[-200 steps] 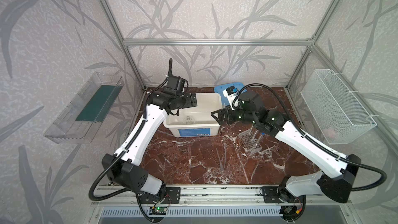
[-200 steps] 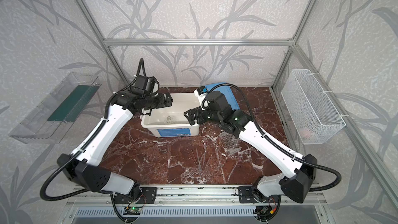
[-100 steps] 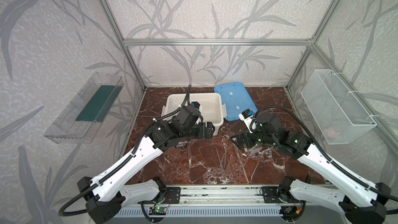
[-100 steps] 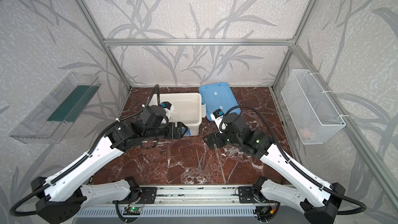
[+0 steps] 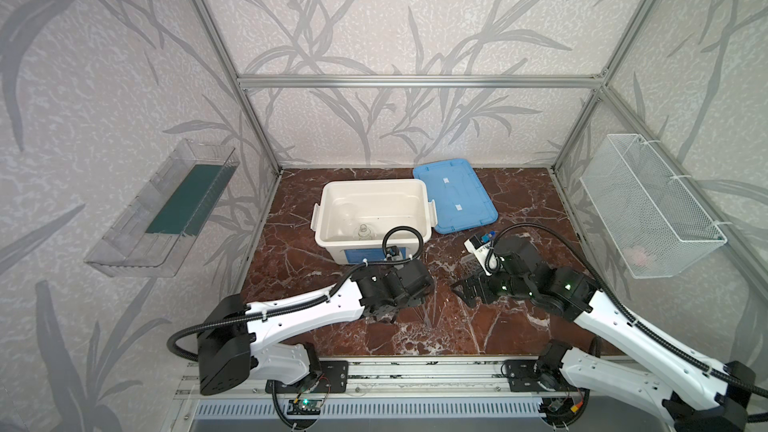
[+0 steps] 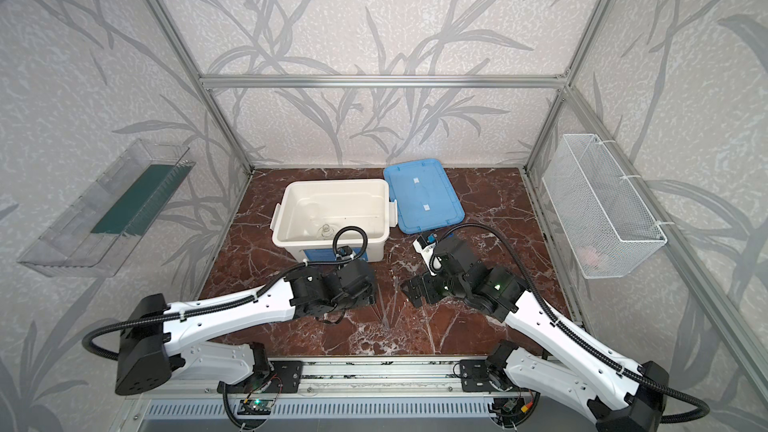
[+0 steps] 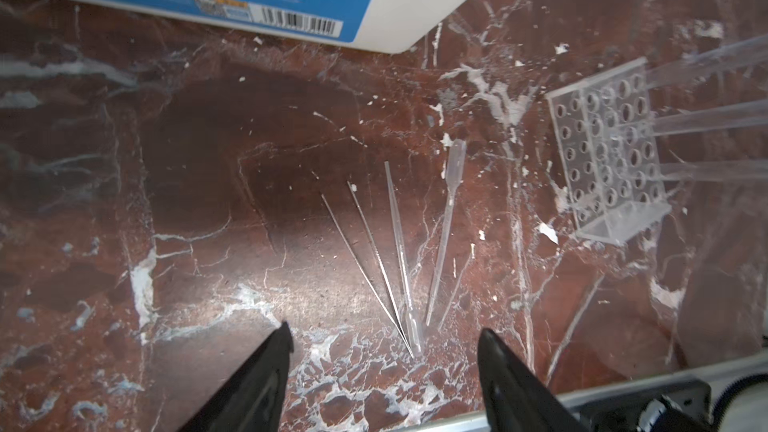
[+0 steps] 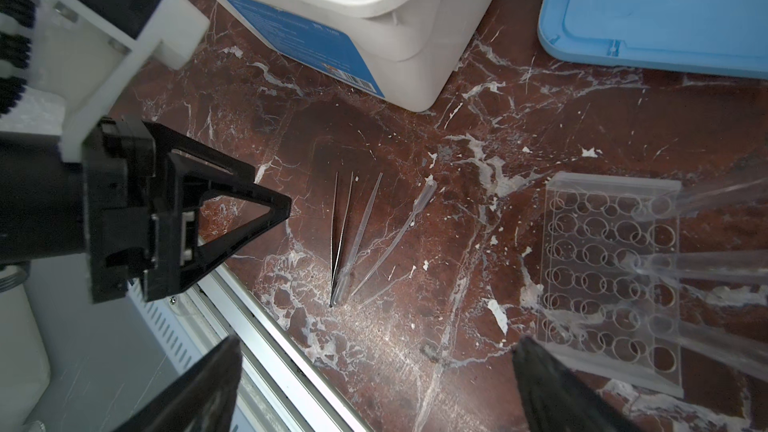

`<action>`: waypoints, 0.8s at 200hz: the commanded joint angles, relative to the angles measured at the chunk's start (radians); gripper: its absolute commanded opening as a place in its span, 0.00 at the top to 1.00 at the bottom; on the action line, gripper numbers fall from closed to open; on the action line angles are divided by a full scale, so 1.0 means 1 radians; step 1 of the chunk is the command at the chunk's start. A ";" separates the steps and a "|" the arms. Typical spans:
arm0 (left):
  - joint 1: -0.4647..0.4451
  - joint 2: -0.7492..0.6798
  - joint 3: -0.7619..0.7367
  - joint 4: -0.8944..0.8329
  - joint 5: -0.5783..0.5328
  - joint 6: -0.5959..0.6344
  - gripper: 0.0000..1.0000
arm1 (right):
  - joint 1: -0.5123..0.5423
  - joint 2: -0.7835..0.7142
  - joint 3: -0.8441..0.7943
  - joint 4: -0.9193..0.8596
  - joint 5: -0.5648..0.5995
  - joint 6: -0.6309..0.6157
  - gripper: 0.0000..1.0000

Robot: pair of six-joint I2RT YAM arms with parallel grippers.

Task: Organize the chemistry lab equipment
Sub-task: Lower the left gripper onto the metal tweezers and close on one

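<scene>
Left gripper [image 7: 384, 329] low over thin clear glass rods [image 7: 395, 251], jaws apart, empty, likely lining up pinch. Right gripper [image 8: 378, 340] near clear many-holed rack [image 8: 606, 276], jaws wide, empty.

table [image 7: 208, 160]: glossy veined marble | tube rack [image 7: 606, 147]: clear smooth plastic | tub [image 8: 407, 35]: matt white plastic

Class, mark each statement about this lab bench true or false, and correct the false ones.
1. The blue lid covers the white tub. False: the lid lies on the table beside the open tub.
2. A small clear flask is inside the tub. True.
3. The left gripper holds one of the thin rods. False: it is open and empty; the rods lie on the table.
4. The clear rack sits on the table, outside the tub. True.
</scene>
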 commanded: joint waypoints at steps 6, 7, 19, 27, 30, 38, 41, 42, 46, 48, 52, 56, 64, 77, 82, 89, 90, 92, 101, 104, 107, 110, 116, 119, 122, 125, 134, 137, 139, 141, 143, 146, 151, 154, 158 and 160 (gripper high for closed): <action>-0.008 0.068 0.007 -0.002 -0.067 -0.209 0.35 | -0.002 -0.014 -0.005 0.038 -0.014 0.008 0.00; -0.008 0.070 0.006 0.001 -0.066 -0.212 0.35 | -0.002 -0.013 -0.005 0.038 -0.014 0.008 0.00; -0.011 0.103 -0.017 0.044 -0.037 -0.250 0.37 | -0.003 -0.009 -0.001 0.035 -0.014 0.007 0.00; -0.012 0.120 -0.033 0.071 -0.021 -0.268 0.38 | -0.002 -0.007 -0.001 0.035 -0.015 0.006 0.00; -0.012 0.126 -0.038 0.084 -0.016 -0.273 0.38 | -0.002 -0.008 -0.002 0.037 -0.015 0.006 0.00; -0.013 0.141 -0.051 0.109 -0.012 -0.286 0.38 | -0.002 -0.011 -0.007 0.041 -0.014 0.008 0.00; -0.013 0.144 -0.056 0.115 -0.013 -0.290 0.39 | -0.002 -0.014 -0.010 0.044 -0.012 0.009 0.00; -0.012 0.147 -0.057 0.118 -0.013 -0.291 0.39 | -0.002 -0.014 -0.010 0.044 -0.013 0.008 0.00; -0.011 0.151 -0.062 0.125 -0.015 -0.295 0.39 | -0.002 -0.016 -0.013 0.044 -0.010 0.010 0.00; -0.010 0.154 -0.063 0.129 -0.017 -0.299 0.39 | -0.002 -0.019 -0.015 0.045 -0.009 0.011 0.00; -0.010 0.158 -0.065 0.133 -0.022 -0.303 0.39 | -0.002 -0.022 -0.018 0.046 -0.008 0.012 0.00; -0.011 0.164 -0.062 0.139 -0.026 -0.303 0.40 | -0.002 -0.026 -0.021 0.047 -0.005 0.014 0.00; -0.010 0.175 -0.053 0.145 -0.029 -0.304 0.40 | -0.002 -0.032 -0.030 0.050 -0.001 0.017 0.00; -0.010 0.199 -0.030 0.145 -0.031 -0.299 0.40 | -0.002 -0.042 -0.041 0.050 0.002 0.019 0.00; -0.010 0.210 -0.021 0.138 -0.029 -0.301 0.40 | -0.002 -0.045 -0.043 0.046 0.005 0.019 0.00; -0.010 0.225 -0.010 0.125 -0.029 -0.315 0.43 | -0.002 -0.049 -0.046 0.040 0.009 0.017 0.00; -0.011 0.227 -0.008 0.122 -0.029 -0.317 0.43 | -0.002 -0.050 -0.046 0.040 0.010 0.017 0.00; -0.010 0.231 -0.006 0.119 -0.026 -0.324 0.44 | -0.002 -0.052 -0.047 0.039 0.011 0.017 0.00; -0.009 0.247 0.004 0.093 -0.021 -0.365 0.47 | -0.002 -0.059 -0.053 0.036 0.018 0.017 0.00; -0.007 0.253 0.008 0.085 -0.020 -0.374 0.47 | -0.002 -0.061 -0.053 0.035 0.020 0.017 0.00; -0.007 0.258 0.013 0.077 -0.022 -0.379 0.48 | -0.002 -0.064 -0.055 0.035 0.021 0.017 0.00; -0.008 0.265 0.018 0.069 -0.022 -0.384 0.48 | -0.003 -0.065 -0.057 0.037 0.022 0.018 0.00; -0.007 0.274 0.026 0.056 -0.025 -0.392 0.49 | -0.001 -0.069 -0.060 0.038 0.022 0.018 0.00; -0.007 0.277 0.030 0.049 -0.025 -0.399 0.49 | -0.002 -0.071 -0.061 0.039 0.022 0.018 0.00; -0.008 0.281 0.033 0.044 -0.030 -0.406 0.49 | -0.002 -0.073 -0.062 0.039 0.022 0.019 0.00; -0.007 0.284 0.034 0.045 -0.031 -0.410 0.50 | -0.002 -0.074 -0.063 0.039 0.022 0.019 0.00; -0.008 0.294 0.033 0.070 -0.033 -0.411 0.50 | -0.002 -0.078 -0.065 0.039 0.023 0.019 0.00; -0.007 0.298 0.032 0.076 -0.031 -0.413 0.50 | -0.002 -0.080 -0.067 0.041 0.024 0.019 0.00; -0.007 0.302 0.033 0.078 -0.031 -0.415 0.50 | -0.002 -0.080 -0.068 0.041 0.025 0.019 0.00; -0.007 0.305 0.034 0.082 -0.029 -0.417 0.51 | -0.002 -0.080 -0.069 0.041 0.025 0.019 0.00; -0.006 0.308 0.035 0.084 -0.029 -0.417 0.51 | -0.001 -0.082 -0.069 0.041 0.026 0.017 0.00; -0.004 0.313 0.038 0.089 -0.025 -0.415 0.51 | -0.002 -0.082 -0.070 0.040 0.029 0.017 0.00; -0.005 0.322 0.045 0.091 -0.026 -0.409 0.53 | -0.002 -0.082 -0.072 0.040 0.031 0.017 0.00; -0.004 0.327 0.050 0.088 -0.029 -0.408 0.53 | -0.002 -0.083 -0.073 0.040 0.031 0.016 0.00; -0.005 0.335 0.059 0.080 -0.030 -0.406 0.54 | -0.002 -0.084 -0.073 0.040 0.031 0.014 0.00; -0.004 0.339 0.063 0.074 -0.030 -0.406 0.54 | -0.001 -0.085 -0.073 0.039 0.032 0.014 0.00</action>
